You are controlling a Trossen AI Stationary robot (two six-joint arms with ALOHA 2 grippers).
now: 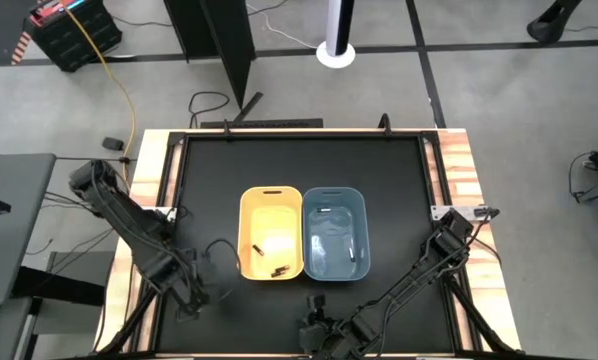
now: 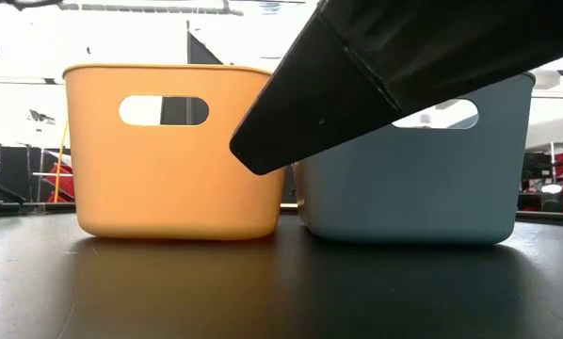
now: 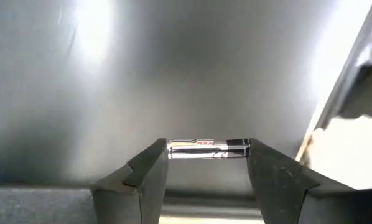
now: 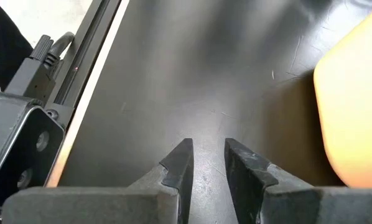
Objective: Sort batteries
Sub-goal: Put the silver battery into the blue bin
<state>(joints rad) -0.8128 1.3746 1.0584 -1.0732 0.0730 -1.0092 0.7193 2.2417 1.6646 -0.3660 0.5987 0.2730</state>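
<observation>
So the left pincer, low over the bench left of the yellow bin, is clamped endwise on a silvery battery. Lift it level; right pincer idles, slightly apart.

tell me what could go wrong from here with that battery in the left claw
1. The left claw pinches the silvery battery by its two ends, right at the fingertips, so it may well pop out on the way.
2. In the high view the yellow bin stands right against the blue bin, so a loose release could drop the battery in the wrong bin.
3. The right claw waits low in front of the bins, so the arms might cross.
</observation>
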